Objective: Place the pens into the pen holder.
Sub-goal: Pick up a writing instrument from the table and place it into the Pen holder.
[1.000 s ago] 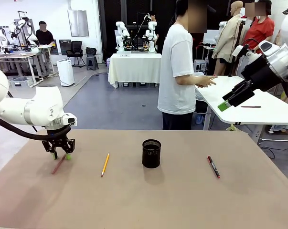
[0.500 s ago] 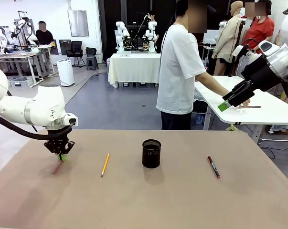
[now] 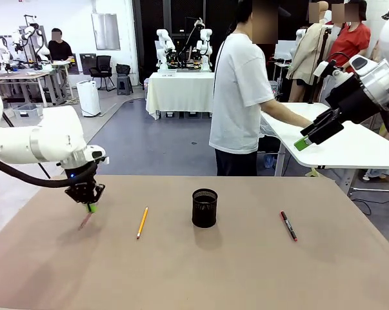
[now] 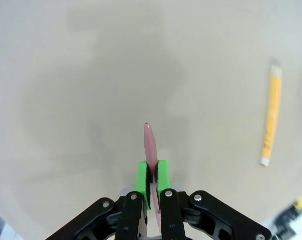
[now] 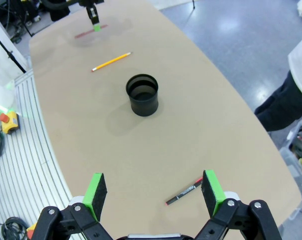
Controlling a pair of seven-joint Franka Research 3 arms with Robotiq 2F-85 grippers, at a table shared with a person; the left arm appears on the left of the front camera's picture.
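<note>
Front view first. Got the left pincer (image 3: pixel 89 206) clamped tight on the dark red pen (image 3: pixel 85 221), over by the left edge of the counter (image 3: pixel 246 278), with the pen slanting down from the pads. Can't tell whether its lower end is off the surface. Next along, a yellow pencil (image 3: pixel 142 222) lying flat, between the pen and the black mesh cup (image 3: pixel 204 208) sitting mid-counter. Black marker (image 3: pixel 288 226) flat toward the right edge, well apart from the cup. Right pincer (image 3: pixel 307 139) parked high off the right edge, spread wide, holding nothing.

Left wrist view: green pads (image 4: pixel 142 175) squeezed onto the pen (image 4: pixel 149 142), most of it running back behind them. Pencil (image 4: pixel 271 120) loose on the counter off to one side.

Right wrist view: looking down over the whole counter, right pincer (image 5: pixel 153 192) gaping with nothing between the pads. Cup (image 5: pixel 142 94) in the middle, inside plainly bare. Marker (image 5: pixel 184 192) closest, pencil (image 5: pixel 111 61) past the cup, red pen (image 5: pixel 90 34) at the far end.

So, zero of three in the cup. Looks like the very start: first pen gripped but not carried over or dropped in, pencil and marker untouched.
</note>
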